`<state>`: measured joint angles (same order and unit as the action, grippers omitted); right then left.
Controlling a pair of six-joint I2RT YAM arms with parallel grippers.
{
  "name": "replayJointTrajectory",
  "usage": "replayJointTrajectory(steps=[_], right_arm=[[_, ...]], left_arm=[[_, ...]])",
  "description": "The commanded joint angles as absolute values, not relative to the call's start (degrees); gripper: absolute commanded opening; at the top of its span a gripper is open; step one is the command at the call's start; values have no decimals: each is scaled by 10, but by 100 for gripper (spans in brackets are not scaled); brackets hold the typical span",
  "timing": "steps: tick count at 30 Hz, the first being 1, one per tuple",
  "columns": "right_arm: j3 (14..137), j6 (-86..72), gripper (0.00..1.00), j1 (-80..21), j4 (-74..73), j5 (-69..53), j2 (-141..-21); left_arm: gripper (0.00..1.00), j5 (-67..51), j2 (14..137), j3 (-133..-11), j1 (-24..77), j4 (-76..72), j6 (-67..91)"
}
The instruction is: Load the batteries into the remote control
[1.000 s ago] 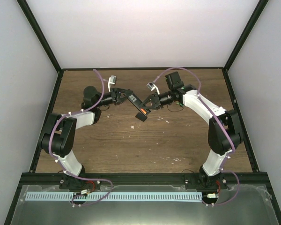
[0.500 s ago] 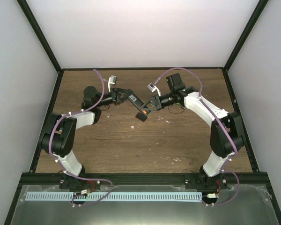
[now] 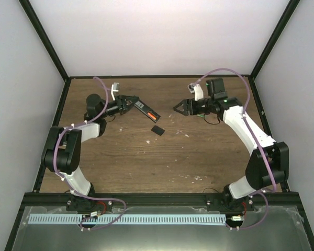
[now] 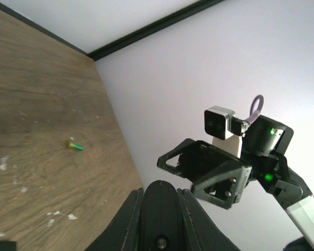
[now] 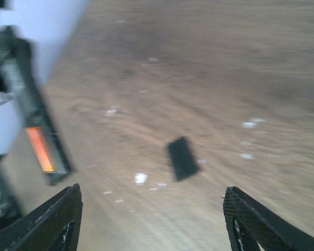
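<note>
Wooden table [image 3: 199, 157]: it carried both arms at its near edge, with pale chips scattered over the surface.

Remote control [image 3: 145, 110]: a slim, long black bar, held above the table toward the far left. It was tilted, with its free end pointing down and to the right. The battery bay was open.

Left claw [image 3: 127, 103]: clamped together on the upper end of the remote control.

Right claw [image 3: 178, 109]: its fingers [image 5: 57, 219] stood wide apart with nothing between them. It faced the free end of the remote control across a clear gap and touched nothing.

Cover piece [image 3: 157, 130]: small, black and squarish, lying flat on the wood below that gap.

Seated battery [image 5: 40, 149]: an orange strip inside the bay, near the free end.

Loose battery [image 4: 75, 147]: green with a yellowish end, lying on the wood below the right claw, well apart from the remote control.
</note>
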<state>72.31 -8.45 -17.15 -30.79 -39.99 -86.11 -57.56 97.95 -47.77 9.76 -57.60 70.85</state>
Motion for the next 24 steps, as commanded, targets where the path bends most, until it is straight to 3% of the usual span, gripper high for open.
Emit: replayJointTrajectory(steps=[1,8,24], right_arm=[[726,-43,67,-144,-341,-210,-867],[759,71,62,-120,-368,-84,-929],[810,210,58,-32,-333,-130,-1077]], left_arm=[[0,-567,956,-492,79,-491,640],[0,-566,955,-519,71,-427,596],[0,-586,991,-568,59,-411,601]])
